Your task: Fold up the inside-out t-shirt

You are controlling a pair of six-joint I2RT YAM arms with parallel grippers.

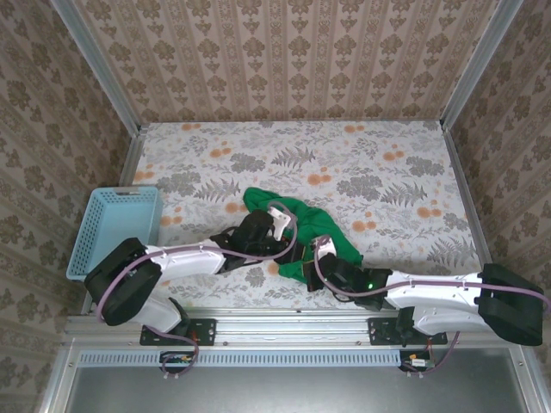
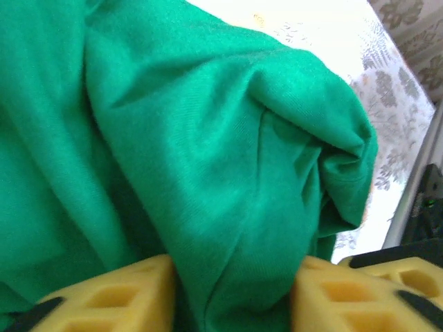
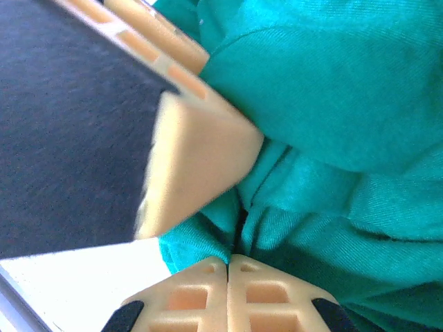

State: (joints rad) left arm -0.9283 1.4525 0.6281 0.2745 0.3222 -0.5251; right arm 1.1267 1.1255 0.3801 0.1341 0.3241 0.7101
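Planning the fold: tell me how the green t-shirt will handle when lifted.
Probably floppy: the t-shirt lies bunched in soft folds, one draping between the jaws of the left gripper. Likely light and thin: creases gather at the shut right gripper. Pushed, it would likely wrinkle.

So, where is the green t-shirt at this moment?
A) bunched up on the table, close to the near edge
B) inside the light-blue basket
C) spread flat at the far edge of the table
A: the t-shirt lies crumpled on the table near the arms' bases, apart from the basket.
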